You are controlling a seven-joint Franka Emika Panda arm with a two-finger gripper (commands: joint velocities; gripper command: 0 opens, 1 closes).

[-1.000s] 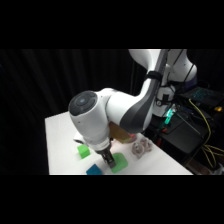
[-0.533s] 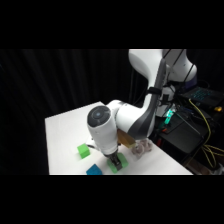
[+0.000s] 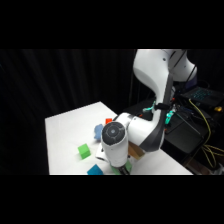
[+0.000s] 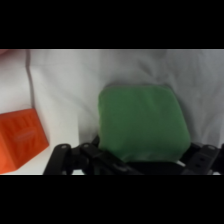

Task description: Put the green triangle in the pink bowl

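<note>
Side view findings, largest item first. White Franka arm (image 3: 150, 115) reaches from the base at 2 o'clock down to the near edge of the white table (image 3: 70, 130), its round wrist housing covering the work point at 6 o'clock. A small green cube (image 3: 84, 150) sits at 9 o'clock from the wrist, well apart from it; a teal block (image 3: 94, 171) lies just below that at the picture's lower edge. A blue object (image 3: 96, 132) and a red block (image 3: 109, 120) lie beyond, toward 12 o'clock. A tan-brown edge shows just beside the arm at 4 o'clock; whether this is the pink bowl cannot be confirmed.

Wrist view: the green triangle (image 4: 144, 122) fills the centre, directly ahead of the gripper (image 4: 145, 161), whose black linkage rises at 6 o'clock. An orange block (image 4: 20, 137) with embossed lettering sits at 9 o'clock, apart from the wedge.

Handling assessment: the wedge appears rigid, light and matte, with rounded corners. It is unlikely to be fragile. The sloped face could let the fingers slide, so the hold is best taken across the two flat parallel sides, low on the body.

Gripper state: the fingertips are hidden by the wedge and the frame edge. I cannot tell whether contact exists.
</note>
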